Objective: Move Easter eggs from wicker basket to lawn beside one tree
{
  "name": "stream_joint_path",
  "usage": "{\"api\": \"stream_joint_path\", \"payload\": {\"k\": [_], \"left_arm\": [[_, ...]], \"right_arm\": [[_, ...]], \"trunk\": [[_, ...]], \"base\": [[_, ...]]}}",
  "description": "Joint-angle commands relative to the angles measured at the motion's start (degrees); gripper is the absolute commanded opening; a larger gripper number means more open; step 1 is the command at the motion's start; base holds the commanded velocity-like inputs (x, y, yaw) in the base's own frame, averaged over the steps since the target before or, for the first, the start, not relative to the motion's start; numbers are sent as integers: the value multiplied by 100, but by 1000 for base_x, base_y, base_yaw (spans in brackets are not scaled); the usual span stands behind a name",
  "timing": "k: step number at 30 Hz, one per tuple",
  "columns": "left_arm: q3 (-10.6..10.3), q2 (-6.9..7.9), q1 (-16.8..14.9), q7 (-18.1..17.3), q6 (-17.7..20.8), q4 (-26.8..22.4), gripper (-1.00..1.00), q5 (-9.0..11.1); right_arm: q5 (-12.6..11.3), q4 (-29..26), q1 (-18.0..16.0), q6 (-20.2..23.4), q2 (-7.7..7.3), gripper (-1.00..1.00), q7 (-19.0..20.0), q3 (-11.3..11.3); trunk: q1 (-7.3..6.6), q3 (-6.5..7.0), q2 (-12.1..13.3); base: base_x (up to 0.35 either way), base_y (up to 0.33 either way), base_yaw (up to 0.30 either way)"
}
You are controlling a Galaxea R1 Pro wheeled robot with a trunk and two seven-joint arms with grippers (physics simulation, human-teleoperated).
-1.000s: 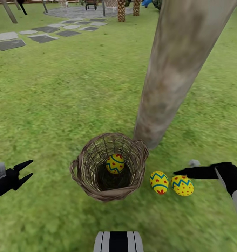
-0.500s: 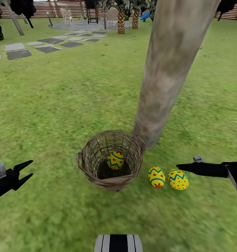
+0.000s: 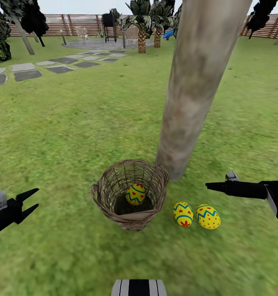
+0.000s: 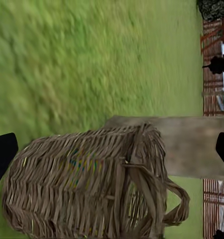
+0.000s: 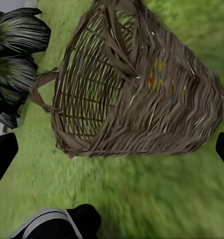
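Two painted eggs [image 3: 183, 213] [image 3: 208, 216] lie smooth and oval on the mottled lawn [image 3: 73, 123], just right of my woven wicker basket [image 3: 130, 213]; a third egg [image 3: 135, 193] sits inside it. My left gripper [image 3: 31, 201] hangs with jaws parted, empty, over open grass. My right gripper [image 3: 209, 186] hovers beyond the eggs; I cannot tell its jaws. Behind the braided rim rises the smooth, pale tree trunk [image 3: 196, 82].

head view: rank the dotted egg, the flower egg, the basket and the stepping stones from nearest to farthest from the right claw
From the right claw:
1. Dotted egg, on the grass just below it.
2. Flower egg, beside the dotted one, basket side.
3. Wicker basket, at the trunk's foot.
4. Stepping stones, far across the lawn.
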Motion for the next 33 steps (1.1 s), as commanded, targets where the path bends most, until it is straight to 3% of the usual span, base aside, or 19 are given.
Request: {"api": "stream_joint_path", "payload": {"k": [1,11,16,23,30,33], "left_arm": [[10,-1,-5,-48,26,3,100,-49],[10,3,-5,-48,26,4,100,-49],[10,-1,-5,-48,26,4,100,-49],[10,-1,-5,-48,26,6,100,-49],[15,2,-5,-48,26,9,100,-44],[18,6,-5,-48,26,6,100,-46]], "right_arm": [[41,-4,0,61,4,100,44,-17],[-19,-9,25,71,69,100,44,-5],[47,-60,22,171,578,100,-106,1],[49,-257,22,263,1263,100,-812,5],[52,-254,25,264,1617,100,-1010,4],[48,-253,25,264,1667,100,-1171,7]], "trunk": [[-3,19,0],[-29,240,13],[-42,351,20],[-60,506,30],[-78,661,39],[-86,728,43]], "base": [[0,0,0],[0,0,0],[0,0,0],[0,0,0],[0,0,0],[0,0,0]]}}
